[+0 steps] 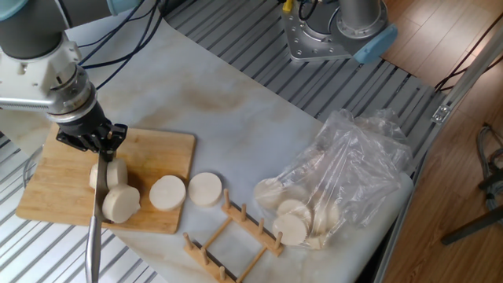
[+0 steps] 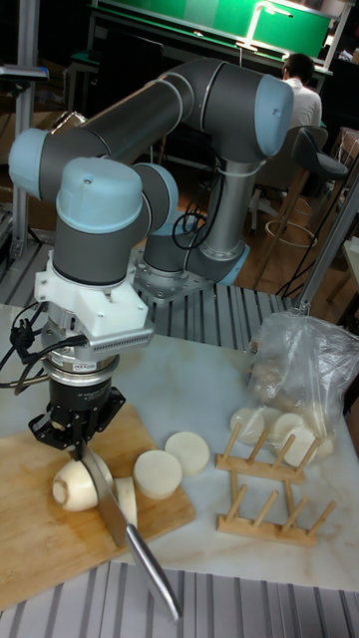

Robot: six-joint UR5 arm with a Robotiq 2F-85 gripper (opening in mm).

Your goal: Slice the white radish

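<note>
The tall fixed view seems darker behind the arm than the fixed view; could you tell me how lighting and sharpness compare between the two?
Fixed view: even, bright light, soft shadows under the gripper and the white radish, mild glare on the plastic bag. Tall fixed view: dim background with a bright green panel, the knife blade gleaming, foreground reasonably sharp.

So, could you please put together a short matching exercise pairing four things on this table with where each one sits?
Things:
1. white radish
2. knife
3. clear plastic bag
4. wooden rack

Places:
A. on the white cloth, empty, between the loose discs and the bag
B. held in the gripper, blade down through the radish
C. on the bamboo cutting board
D. at the table's right side, holding pale round slices

Pairs: 1-C, 2-B, 3-D, 4-A
</note>
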